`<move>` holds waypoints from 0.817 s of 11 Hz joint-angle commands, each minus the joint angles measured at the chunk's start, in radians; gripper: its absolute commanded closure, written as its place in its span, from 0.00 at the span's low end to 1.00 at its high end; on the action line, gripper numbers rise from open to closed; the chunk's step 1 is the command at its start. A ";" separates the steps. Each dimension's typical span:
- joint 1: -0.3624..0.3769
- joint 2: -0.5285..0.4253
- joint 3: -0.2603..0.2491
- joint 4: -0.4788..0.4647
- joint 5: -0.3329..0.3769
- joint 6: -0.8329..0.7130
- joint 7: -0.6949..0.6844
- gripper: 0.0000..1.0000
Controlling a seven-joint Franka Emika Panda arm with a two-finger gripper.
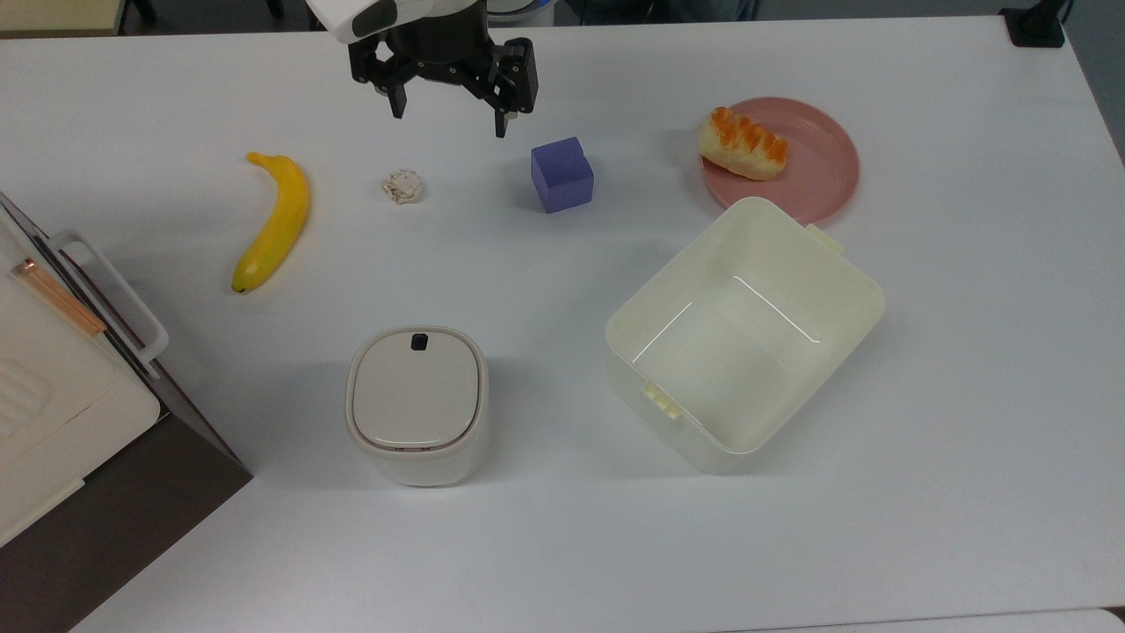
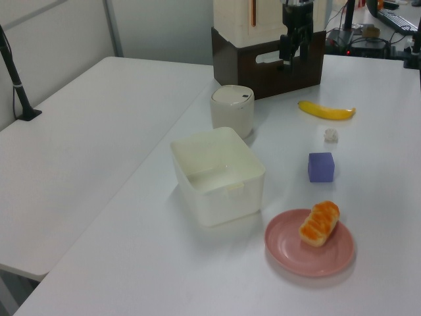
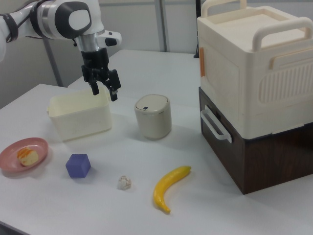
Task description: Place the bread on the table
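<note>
While the table (image 1: 967,396) carries everything, the tub (image 1: 747,334) sits near centre in the top view, with the lidded bin (image 1: 417,404) at its 9 o'clock. At the tub's 1 o'clock lies the plate (image 1: 817,176), and the bread (image 1: 743,145) rests on its 9 o'clock edge. High at 11 o'clock the gripper (image 1: 450,114) hangs with fingers spread, holding nothing. Below it are the banana (image 1: 274,220), cube (image 1: 562,174) and small ball (image 1: 402,186).

i'm seeing a glossy white arm (image 3: 58,17) with rounded joint housings and dark bands showing at the seams, narrowing into a black wrist and a black two-finger gripper (image 1: 448,123).
</note>
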 commanded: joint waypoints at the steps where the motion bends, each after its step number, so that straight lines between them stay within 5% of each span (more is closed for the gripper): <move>1: 0.019 -0.043 -0.024 -0.036 0.009 -0.029 -0.053 0.00; 7: 0.021 -0.043 -0.022 -0.036 0.007 -0.028 -0.054 0.00; 9: 0.019 -0.043 -0.022 -0.035 0.010 -0.028 -0.075 0.11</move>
